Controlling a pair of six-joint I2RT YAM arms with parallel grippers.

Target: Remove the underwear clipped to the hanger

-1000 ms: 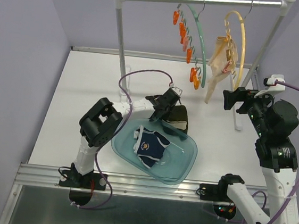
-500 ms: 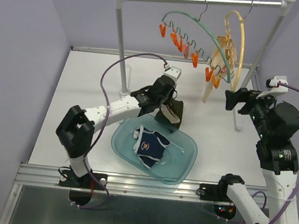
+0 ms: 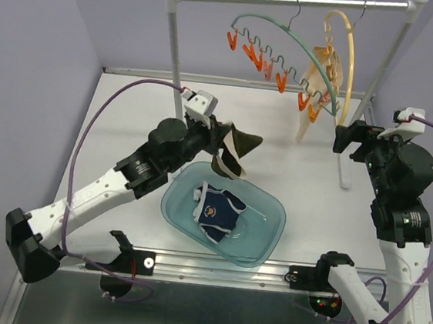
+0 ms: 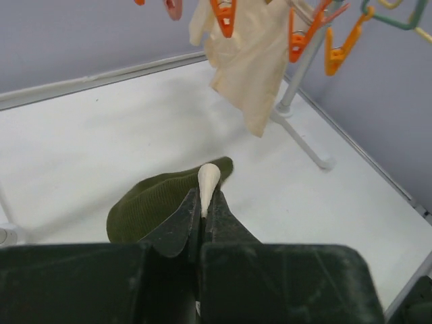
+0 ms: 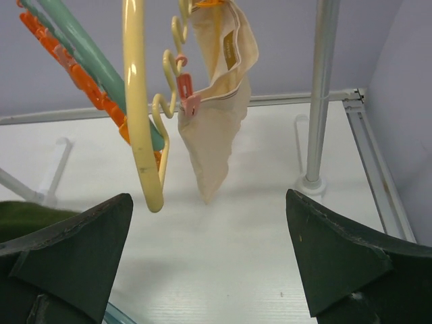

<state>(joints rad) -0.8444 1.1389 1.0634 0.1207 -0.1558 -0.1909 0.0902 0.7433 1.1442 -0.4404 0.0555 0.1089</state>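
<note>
My left gripper (image 3: 223, 136) is shut on the dark olive underwear (image 3: 237, 147) with cream trim and holds it in the air above the far edge of the teal basin (image 3: 267, 233). It shows in the left wrist view (image 4: 158, 202), pinched between the jaws. The navy underwear (image 3: 219, 212) lies in the basin. The pale beige underwear (image 3: 314, 95) hangs clipped to the yellow hanger (image 3: 350, 68); it also shows in the right wrist view (image 5: 216, 115). My right gripper (image 3: 344, 138) is open and empty, to the right of the beige garment.
A green hanger (image 3: 291, 38) with orange clips hangs on the white rack rail (image 3: 295, 0). The rack posts (image 3: 175, 57) stand at the back of the white table. The rack's right foot (image 5: 312, 183) is near my right gripper.
My left arm has lifted and pulled left with the olive underwear, raising it from the basin's edge. The green hanger has swung. My right gripper has shifted slightly right.
</note>
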